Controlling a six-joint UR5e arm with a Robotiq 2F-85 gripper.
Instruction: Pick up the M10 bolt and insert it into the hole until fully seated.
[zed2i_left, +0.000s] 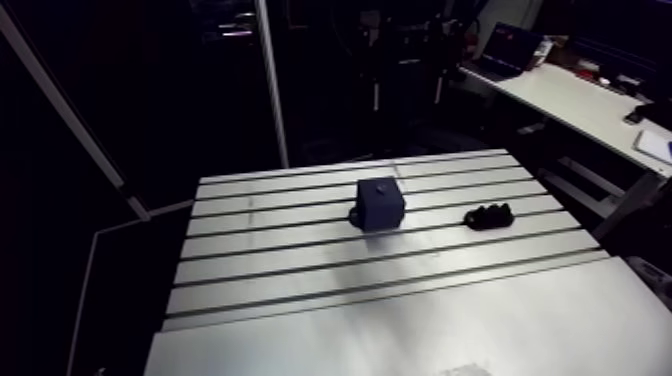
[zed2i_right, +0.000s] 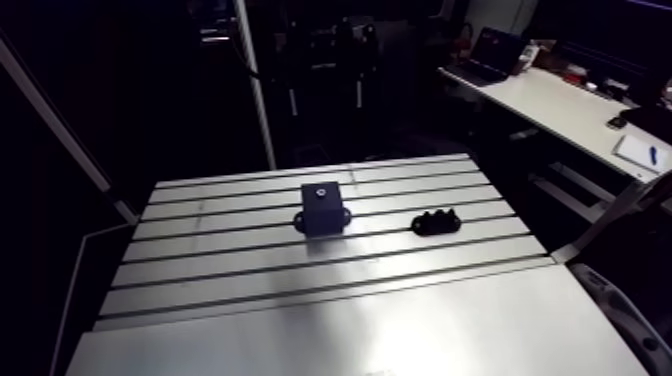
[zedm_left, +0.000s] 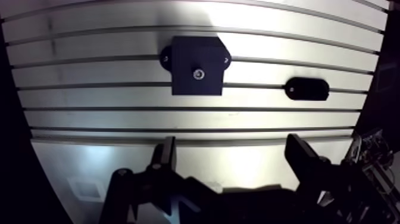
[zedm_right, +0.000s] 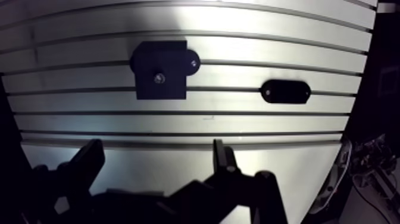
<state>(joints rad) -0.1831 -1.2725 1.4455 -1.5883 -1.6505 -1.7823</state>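
1. I can't honestly pick out the M10 bolt as such. There's a small shiny round spot (zedm_left: 197, 74) in the middle of the dark block's (zedm_left: 184, 53) top face, and I can't tell if that's a bolt head or just the hole.
2. The block sits on the slotted tabletop (zedm_left: 89, 119), about midway across it, with a little ear sticking out on either side.
3. Off to one side of the block, clearly apart from it, a low black oval piece (zedm_left: 306, 89) lies on the same tabletop. In the arm view it looks lumpy on top, but it's too dark to say more.
4. The hand (zedm_left: 233, 158) has its two fingers spread wide with nothing between them. Only bare tabletop is under it, and the block and oval piece are both ahead of it, well clear.
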